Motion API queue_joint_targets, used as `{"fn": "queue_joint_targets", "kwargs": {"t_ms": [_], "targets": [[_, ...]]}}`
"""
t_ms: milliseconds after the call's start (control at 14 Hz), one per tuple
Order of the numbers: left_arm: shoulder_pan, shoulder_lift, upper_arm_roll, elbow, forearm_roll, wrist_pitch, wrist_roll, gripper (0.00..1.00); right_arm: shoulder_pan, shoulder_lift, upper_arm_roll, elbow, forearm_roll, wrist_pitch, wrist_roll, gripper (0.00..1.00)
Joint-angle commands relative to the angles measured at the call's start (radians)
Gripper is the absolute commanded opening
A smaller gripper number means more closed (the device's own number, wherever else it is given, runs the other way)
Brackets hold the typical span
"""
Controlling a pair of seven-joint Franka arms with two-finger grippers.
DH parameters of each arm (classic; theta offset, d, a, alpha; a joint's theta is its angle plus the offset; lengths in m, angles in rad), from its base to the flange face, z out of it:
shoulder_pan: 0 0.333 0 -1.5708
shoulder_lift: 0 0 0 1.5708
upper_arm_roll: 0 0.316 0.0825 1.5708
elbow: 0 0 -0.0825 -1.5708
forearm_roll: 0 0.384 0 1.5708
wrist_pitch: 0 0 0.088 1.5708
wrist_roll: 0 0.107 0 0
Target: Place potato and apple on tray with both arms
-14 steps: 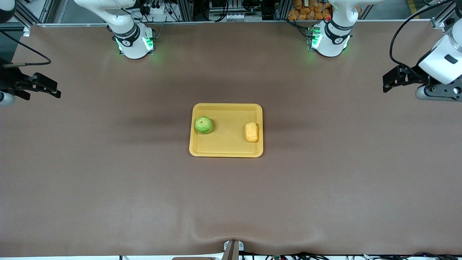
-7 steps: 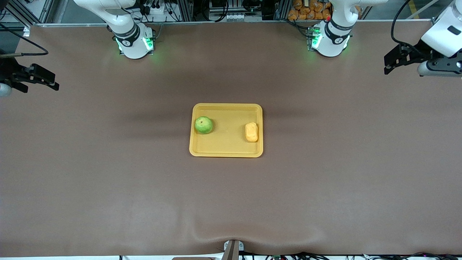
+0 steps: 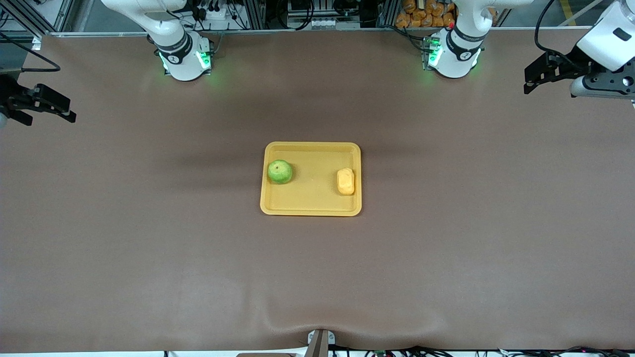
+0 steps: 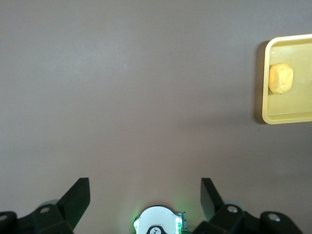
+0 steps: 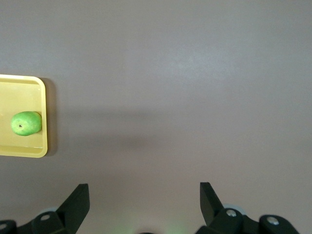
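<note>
A brown surface (image 3: pixel 149 223) is carrying the yellow-orange tray (image 3: pixel 312 203), which is lying flat near its middle. The two arm bases (image 3: pixel 183 59) (image 3: pixel 454 57) are standing along the edge farthest from the front camera.

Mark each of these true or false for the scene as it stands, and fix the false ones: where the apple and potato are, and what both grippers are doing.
1. The apple lies on the tray. True.
2. The potato lies on the bare table beside the tray. False: it is on the tray, at the end toward the left arm.
3. The apple and potato touch each other. False: they sit apart, at the two ends of the tray.
4. The left gripper is open and holds nothing. True.
5. The right gripper hangs over the tray. False: it is open and empty, over the right arm's end of the table.
</note>
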Motion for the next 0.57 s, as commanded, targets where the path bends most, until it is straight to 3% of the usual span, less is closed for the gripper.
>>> {"fn": "queue_joint_targets", "kwargs": {"t_ms": [0, 286, 500], "targets": [[0.050, -0.014, -0.047, -0.002, -0.018, -0.007, -0.001, 1.00, 0.009, 0.003, -0.012, 0.017, 0.016, -0.017, 0.002, 1.00], [0.046, -0.008, -0.046, 0.003, -0.012, -0.007, 0.001, 1.00, 0.010, 0.009, -0.011, 0.017, 0.018, -0.013, 0.010, 1.00], [0.049, 0.035, -0.043, 0.065, -0.009, -0.011, 0.005, 1.00, 0.010, 0.008, -0.011, 0.024, 0.018, -0.017, 0.048, 1.00]]}}
